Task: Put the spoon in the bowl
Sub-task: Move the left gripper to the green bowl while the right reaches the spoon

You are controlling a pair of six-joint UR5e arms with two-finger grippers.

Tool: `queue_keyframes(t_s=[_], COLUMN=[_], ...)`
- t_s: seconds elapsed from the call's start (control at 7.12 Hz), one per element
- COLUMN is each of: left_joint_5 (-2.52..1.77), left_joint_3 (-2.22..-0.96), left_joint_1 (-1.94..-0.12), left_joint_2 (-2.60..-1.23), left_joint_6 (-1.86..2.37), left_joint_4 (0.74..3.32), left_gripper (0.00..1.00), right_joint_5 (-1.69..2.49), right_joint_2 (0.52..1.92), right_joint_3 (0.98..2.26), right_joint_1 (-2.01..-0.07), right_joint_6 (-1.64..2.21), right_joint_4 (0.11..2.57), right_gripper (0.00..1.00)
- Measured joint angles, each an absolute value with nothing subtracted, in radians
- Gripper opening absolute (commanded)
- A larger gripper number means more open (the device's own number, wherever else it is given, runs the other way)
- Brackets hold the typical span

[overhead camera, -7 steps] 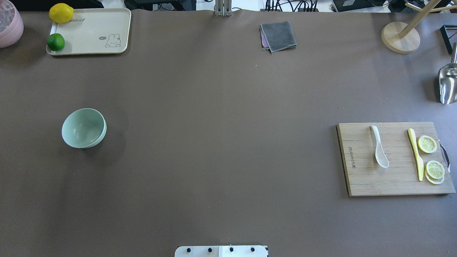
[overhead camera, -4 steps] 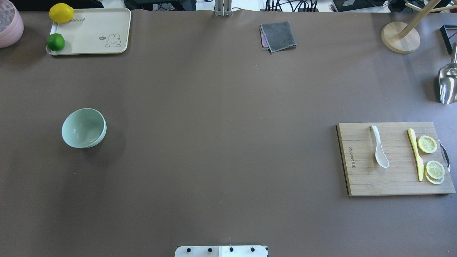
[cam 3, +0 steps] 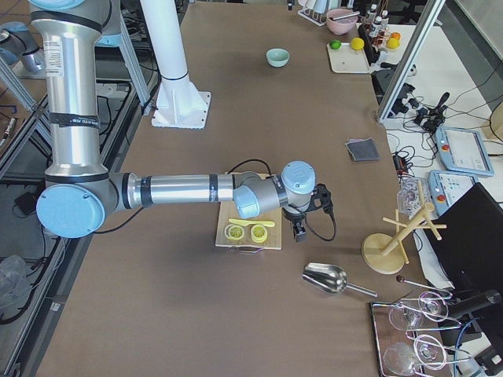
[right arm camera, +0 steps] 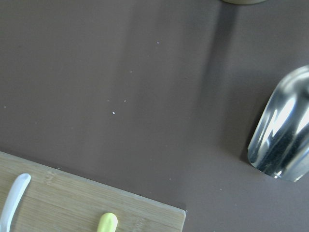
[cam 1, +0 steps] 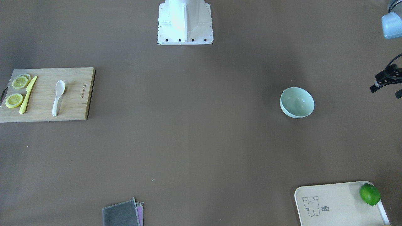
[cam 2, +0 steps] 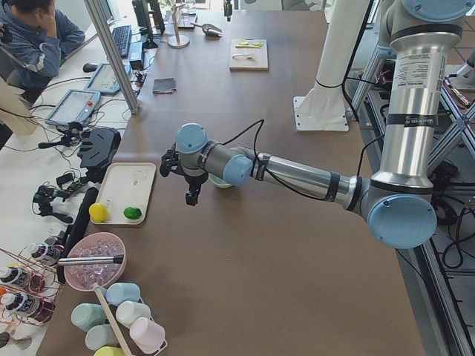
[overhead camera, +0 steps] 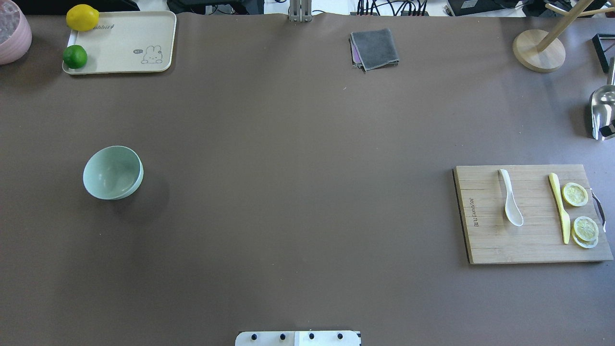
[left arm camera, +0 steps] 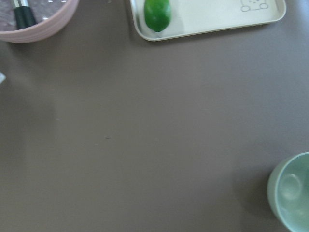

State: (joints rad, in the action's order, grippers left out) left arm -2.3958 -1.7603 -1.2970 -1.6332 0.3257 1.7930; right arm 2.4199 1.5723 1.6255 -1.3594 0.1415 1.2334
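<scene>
The white spoon point(overhead camera: 510, 199) lies on a wooden cutting board point(overhead camera: 490, 240) at the table's right, scoop toward the robot. It also shows in the front view point(cam 1: 58, 97); its handle tip shows in the right wrist view point(right arm camera: 12, 203). The mint-green bowl point(overhead camera: 113, 172) stands upright and empty at the left, also seen in the front view point(cam 1: 296, 102) and left wrist view point(left arm camera: 292, 193). My left gripper point(cam 1: 387, 90) hovers beyond the bowl's outer side, fingers apart, empty. Only a black tip of my right gripper point(overhead camera: 609, 129) shows beyond the board in the overhead view, but the gripper is open.
A yellow knife point(overhead camera: 559, 206) and lemon slices point(overhead camera: 575, 194) share the board. A metal scoop point(overhead camera: 603, 113) and a wooden stand point(overhead camera: 538, 50) are at the far right. A grey cloth point(overhead camera: 375, 48), a cream tray point(overhead camera: 120, 43) with a lime point(overhead camera: 75, 56), and a pink bowl point(overhead camera: 12, 33) stand at the back.
A black tip of my right gripper has come into the overhead view at the right edge, by the metal scoop. Spoon and bowl have not moved.
</scene>
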Motion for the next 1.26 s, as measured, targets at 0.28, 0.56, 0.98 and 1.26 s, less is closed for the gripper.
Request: queue_keyframes(t_s=[0.28,0.56,0.98,1.26], left_joint_5=[-2.327,-2.306,-2.291,-2.273], left_joint_3=[-1.745,-1.716,-1.681,-1.634], left_joint_1=[-1.171,-1.069,-0.984,-0.950], left_joint_2=[-1.644,-1.651,-1.680,-1.682], left_joint_6=[0.505,0.580,0.610,0.612], left_joint_4=[1.912,1.957,1.968,2.020], left_gripper=[0.98,0.97,0.90,0.48], right_joint_5=[2.433,2.435,2.431,2.434], right_joint_2=[1.577,1.582,1.564,1.555], right_joint_3=[1.648,1.652,1.661,1.670], right_joint_1=[-1.285,-1.230,-1.182,-1.173], right_joint_6=[0.295,0.396,0.518,0.539], right_joint_4=[1.127,1.045,1.019,1.018], right_gripper=[1.00,1.00,1.00,1.00])
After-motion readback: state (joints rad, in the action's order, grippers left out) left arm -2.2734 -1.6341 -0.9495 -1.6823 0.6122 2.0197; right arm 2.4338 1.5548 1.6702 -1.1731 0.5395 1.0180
